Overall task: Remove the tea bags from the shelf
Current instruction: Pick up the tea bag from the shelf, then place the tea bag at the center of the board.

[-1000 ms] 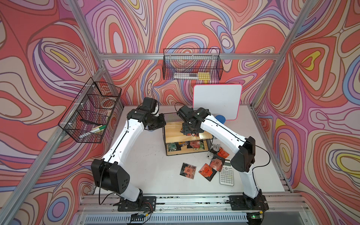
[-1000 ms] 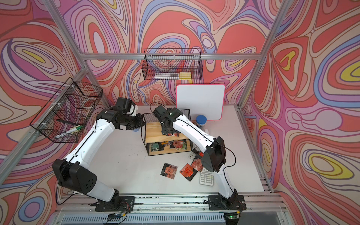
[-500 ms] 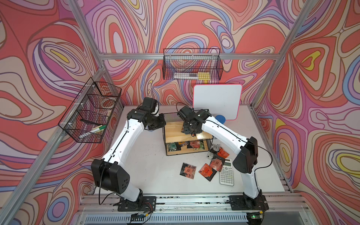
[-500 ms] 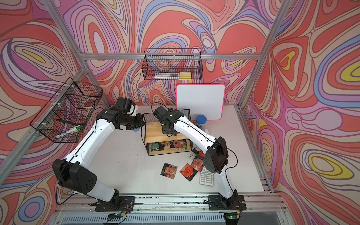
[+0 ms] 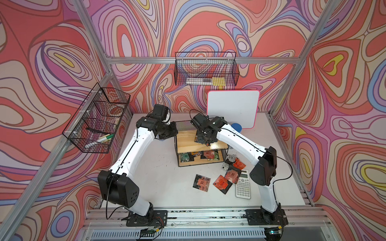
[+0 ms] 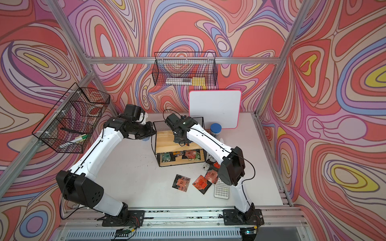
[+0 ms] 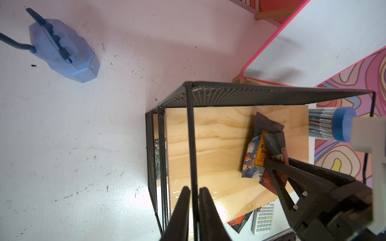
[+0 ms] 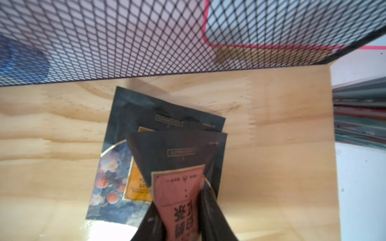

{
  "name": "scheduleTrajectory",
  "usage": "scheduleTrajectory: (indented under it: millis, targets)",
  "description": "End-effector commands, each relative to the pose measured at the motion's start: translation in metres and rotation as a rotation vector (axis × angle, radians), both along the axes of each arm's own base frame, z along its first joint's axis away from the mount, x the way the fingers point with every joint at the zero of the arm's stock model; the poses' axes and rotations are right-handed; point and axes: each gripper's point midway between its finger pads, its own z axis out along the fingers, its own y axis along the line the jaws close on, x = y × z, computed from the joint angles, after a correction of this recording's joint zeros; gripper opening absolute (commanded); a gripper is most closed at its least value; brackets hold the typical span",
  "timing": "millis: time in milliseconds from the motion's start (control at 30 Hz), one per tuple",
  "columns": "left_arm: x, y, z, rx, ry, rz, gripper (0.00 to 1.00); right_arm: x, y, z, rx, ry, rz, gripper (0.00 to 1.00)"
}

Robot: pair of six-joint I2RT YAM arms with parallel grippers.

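Inside swirl-patterned walls, on the white tabletop (image 5: 163, 177), your right gripper (image 8: 178, 194) pinches a red-labelled tea bag (image 8: 177, 154) lying over a floral tea bag (image 8: 112, 167) on the upper board of the shelf (image 7: 208, 135). The top views hide that grip. Your left gripper (image 7: 194, 189) clamps a wire post of the frame. Loose tea bags (image 5: 221, 182) lie lower right in both top views, beside the calculator (image 5: 243, 185).

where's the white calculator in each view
In a top view: calculator on the table beside tea bags.
In a top view: calculator partly behind the right elbow.
Left wrist: calculator past the shelf's front edge.
Right wrist: not in it.
Shared landmark: shelf's top board.
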Motion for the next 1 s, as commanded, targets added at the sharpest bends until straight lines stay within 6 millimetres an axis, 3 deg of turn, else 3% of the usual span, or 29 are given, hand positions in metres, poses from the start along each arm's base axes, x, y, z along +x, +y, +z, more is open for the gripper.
scheduleTrajectory:
  millis: [0,233,633,733,833,967]
  targets:
    - [0.000,0.006,-0.004,0.026,0.013,0.006,0.15,-0.001,-0.005,0.012,0.009,-0.011,-0.018,0.24]
    - [-0.001,0.005,-0.003,0.025,0.010,0.006,0.15,0.001,-0.009,0.034,0.031,-0.063,-0.036,0.15]
    - [-0.002,0.006,-0.002,0.024,0.010,0.007,0.15,0.002,-0.021,0.100,0.124,-0.235,-0.053,0.10]
    - [-0.002,0.005,-0.002,0.022,0.009,0.007,0.15,-0.001,-0.036,0.126,0.153,-0.329,-0.089,0.09]
    - [-0.001,0.005,-0.001,0.021,0.004,0.008,0.15,-0.008,-0.063,0.149,0.147,-0.423,-0.154,0.08]
    - [-0.001,0.005,-0.001,0.020,0.007,0.008,0.15,-0.019,-0.109,0.150,0.100,-0.445,-0.292,0.06]
